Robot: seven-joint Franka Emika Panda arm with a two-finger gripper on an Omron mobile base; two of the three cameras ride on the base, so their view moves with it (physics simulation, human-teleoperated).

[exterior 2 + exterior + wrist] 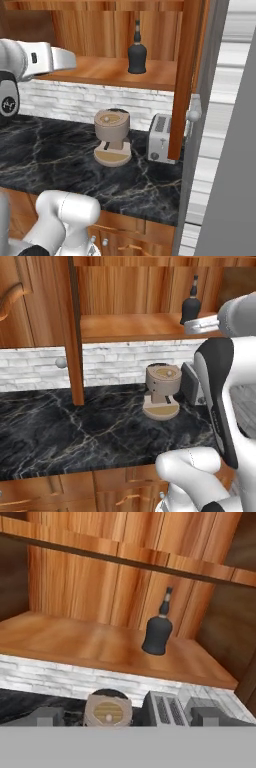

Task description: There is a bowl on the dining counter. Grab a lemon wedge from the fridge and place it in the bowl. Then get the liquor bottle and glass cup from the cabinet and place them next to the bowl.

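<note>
Fingers spread wide and empty, their two dark tips low in the hand view, directed into the open cabinet. Ahead of them, well apart, the liquor bottle stands upright on the cabinet's wooden shelf, toward the right side and near the back panel; the same bottle appears in the right base view and, partly behind the wrist, in the left base view. It has a broad, dark, bell-shaped body narrowing to a slim neck with a stopper. Judged as glass: rigid, smooth, moderately heavy, breakable if tipped. The wide body probably demands the full finger span, so a hold around the lower body, or the shoulder just beneath the neck, appears steadier than the thin neck alone. No glass cup is discernible on the shelf. Below, on the black marble surface, stand a beige coffee machine and a grey toaster.
</note>
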